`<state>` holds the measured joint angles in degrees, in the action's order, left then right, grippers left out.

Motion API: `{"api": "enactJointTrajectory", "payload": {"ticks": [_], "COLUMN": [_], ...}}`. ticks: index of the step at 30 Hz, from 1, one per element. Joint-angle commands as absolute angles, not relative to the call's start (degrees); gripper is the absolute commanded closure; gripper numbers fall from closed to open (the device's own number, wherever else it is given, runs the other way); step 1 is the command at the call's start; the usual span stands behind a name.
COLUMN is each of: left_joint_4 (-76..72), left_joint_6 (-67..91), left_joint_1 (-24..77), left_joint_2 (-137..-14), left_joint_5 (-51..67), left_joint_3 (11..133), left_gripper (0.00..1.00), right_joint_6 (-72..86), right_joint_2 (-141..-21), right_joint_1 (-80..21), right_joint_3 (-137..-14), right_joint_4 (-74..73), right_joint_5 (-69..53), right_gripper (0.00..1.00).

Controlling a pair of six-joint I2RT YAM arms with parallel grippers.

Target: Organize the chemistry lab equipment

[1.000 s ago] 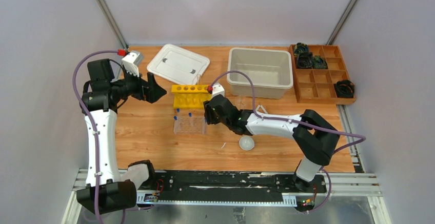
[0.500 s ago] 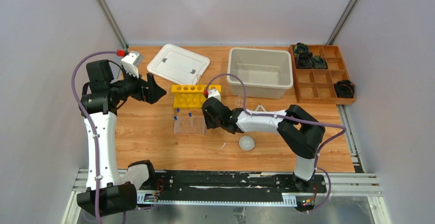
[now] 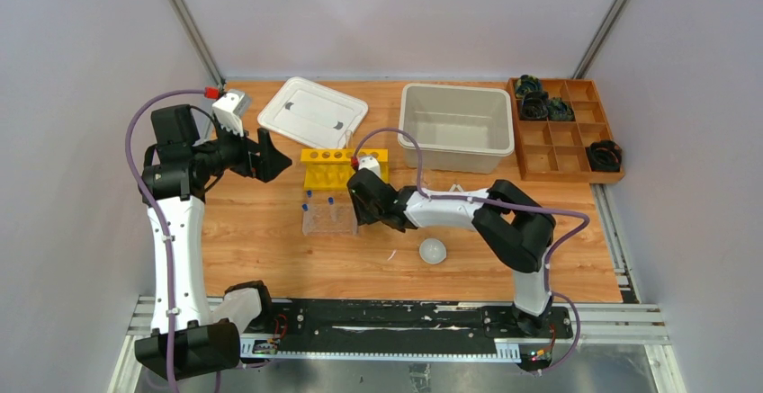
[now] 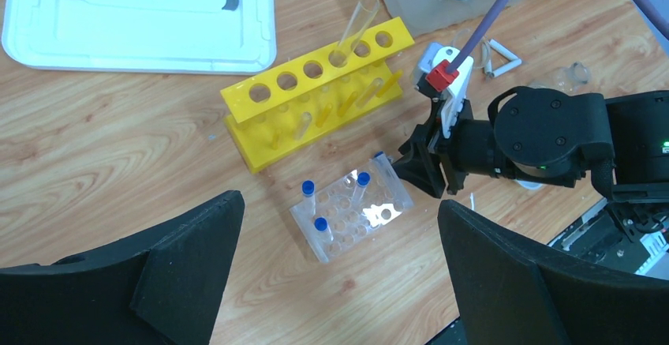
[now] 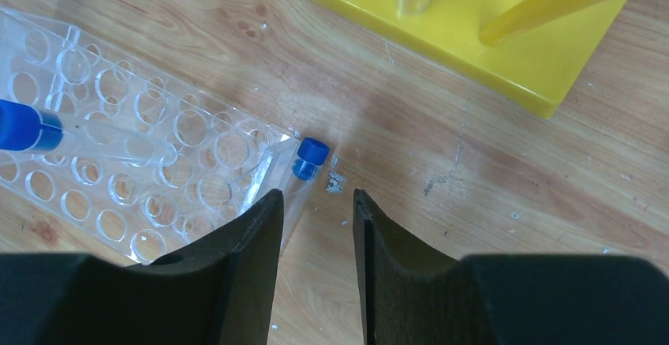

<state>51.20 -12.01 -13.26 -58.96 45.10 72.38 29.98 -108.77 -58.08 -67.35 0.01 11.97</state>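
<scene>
A clear tube rack (image 3: 331, 219) holding three upright blue-capped tubes (image 4: 308, 195) stands in front of the yellow rack (image 3: 342, 167), which holds one glass tube (image 4: 355, 29). Another blue-capped tube (image 5: 310, 159) lies tilted against the clear rack's (image 5: 134, 171) right edge. My right gripper (image 5: 315, 195) is low at that edge, open with a narrow gap. The tube's clear body runs down along its left finger (image 5: 252, 234), apart from the right one. My left gripper (image 3: 274, 155) hangs wide open, high above the left of the racks. A white dish (image 3: 433, 251) and a white triangle (image 3: 459, 192) lie to the right.
A white lid (image 3: 312, 112) lies at the back left and a beige bin (image 3: 456, 96) at the back centre. A wooden compartment tray (image 3: 562, 132) with black parts sits at the back right. A small glass vessel (image 4: 576, 75) lies near the triangle.
My right gripper has moved down beside the clear rack's right edge and its jaws have narrowed a little. The left arm has not moved.
</scene>
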Motion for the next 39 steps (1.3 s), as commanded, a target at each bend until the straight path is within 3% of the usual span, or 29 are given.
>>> {"api": "enactJointTrajectory", "payload": {"ticks": [1,10,22,28,39], "left_joint_4": [51.2,51.1,51.1,51.1,51.1], "left_joint_6": [-12.6,-12.7,-12.1,-11.7,-11.6], "left_joint_1": [-12.9,-12.9,-12.9,-12.9,-12.9], "left_joint_2": [-58.0,-58.0,-58.1,-57.8,-57.4], "left_joint_5": [45.3,45.3,46.1,46.4,49.9], "left_joint_3": [74.3,74.4,74.6,74.6,73.6], "left_gripper": [0.00,0.00,0.00,0.00,0.00], "right_joint_6": [30.7,31.1,29.7,29.6,28.1], "right_joint_2": [-110.8,-112.4,-112.6,-108.4,-92.2], "right_joint_1": [-57.7,-57.7,-56.9,-55.2,-55.1], "right_joint_3": [-70.1,-71.2,-71.8,-73.6,-75.2], "right_joint_4": [-3.7,-5.5,-10.8,-13.4,1.7], "right_joint_5": [13.4,15.4,19.4,17.4,11.6], "right_gripper": [0.59,0.64,0.81,1.00,1.00]}}
